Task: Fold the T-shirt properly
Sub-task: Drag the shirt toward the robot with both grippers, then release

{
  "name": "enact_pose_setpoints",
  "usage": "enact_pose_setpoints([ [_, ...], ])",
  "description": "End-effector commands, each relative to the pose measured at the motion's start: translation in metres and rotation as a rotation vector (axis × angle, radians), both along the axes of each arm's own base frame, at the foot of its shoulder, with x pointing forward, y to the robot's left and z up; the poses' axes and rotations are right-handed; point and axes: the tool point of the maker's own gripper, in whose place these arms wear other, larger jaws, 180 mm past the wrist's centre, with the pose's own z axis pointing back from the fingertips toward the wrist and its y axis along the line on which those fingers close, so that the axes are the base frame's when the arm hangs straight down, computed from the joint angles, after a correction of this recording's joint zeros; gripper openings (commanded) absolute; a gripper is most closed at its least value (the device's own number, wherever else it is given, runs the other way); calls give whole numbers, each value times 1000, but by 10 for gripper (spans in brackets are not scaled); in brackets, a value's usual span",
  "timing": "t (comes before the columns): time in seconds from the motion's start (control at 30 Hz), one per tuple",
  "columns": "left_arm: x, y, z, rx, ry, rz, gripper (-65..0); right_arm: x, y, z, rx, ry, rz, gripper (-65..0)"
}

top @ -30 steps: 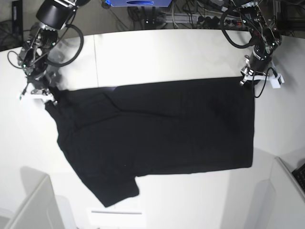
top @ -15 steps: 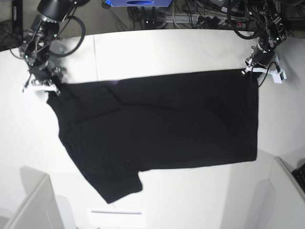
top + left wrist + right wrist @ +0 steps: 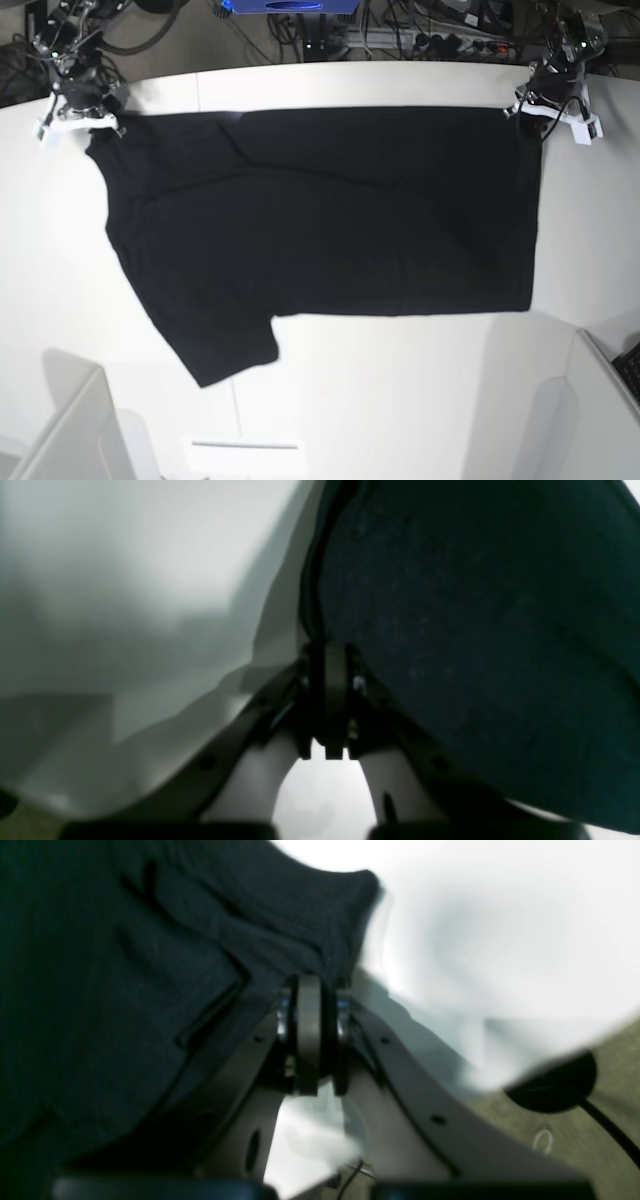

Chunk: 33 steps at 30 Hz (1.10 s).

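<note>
The black T-shirt [image 3: 320,215] hangs spread between my two grippers above the white table [image 3: 400,410], plain black face showing, one sleeve drooping at lower left. My left gripper [image 3: 535,110], at upper right in the base view, is shut on the T-shirt's top corner. In the left wrist view its jaws [image 3: 327,680] pinch the cloth edge [image 3: 475,630]. My right gripper [image 3: 95,122], at upper left in the base view, is shut on the other top corner. In the right wrist view its jaws [image 3: 310,1010] clamp dark cloth [image 3: 125,965].
Cables and equipment [image 3: 400,40] lie beyond the table's far edge. A grey-white panel [image 3: 70,430] stands at the lower left and another [image 3: 600,400] at the lower right.
Both grippers have moved toward the table's far edge, carrying the T-shirt's top edge with them. The shirt now hangs stretched wider and flatter; its lower sleeve has shifted toward the far side.
</note>
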Motion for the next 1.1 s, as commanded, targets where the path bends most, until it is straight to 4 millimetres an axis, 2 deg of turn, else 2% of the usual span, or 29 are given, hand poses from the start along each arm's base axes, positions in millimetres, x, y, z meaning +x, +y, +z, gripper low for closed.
enact_pose_setpoints([
  [0.0, 1, 3, 7, 16, -20, -9, -650, 2, -9, 12, -28, -24, -3, -650],
  [0.13, -14, 3, 2, 14, 17, -8, -650, -11, -16, 10, -5, 32, -20, -650],
  [0.3, -24, 3, -2, 11, 40, -6, -650, -24, -21, 8, 15, 78, -32, -650],
  [0.53, -30, 2, -2, 14, 52, -8, -650, -31, -19, 6, 19, 97, -28, -650],
  [0.87, -33, 1, -1, 15, 57, -10, -650, -31, -14, 14, 8, 79, -24, -650],
  [0.9, -33, 1, -1, 15, 57, -10, -650, -33, -13, 14, 8, 84, -24, -599],
  [1.0, -31, 0, 2, 18, 48, -14, -647, -31, -13, 17, 3, 76, -22, -384],
  [1.03, -29, 0, 4, 21, 42, -18, -573, -31, -13, 17, 2, 75, -23, -333],
  [1.07, -28, -1, 6, 23, 35, -22, -497, -31, -13, 17, 2, 75, -25, -311],
])
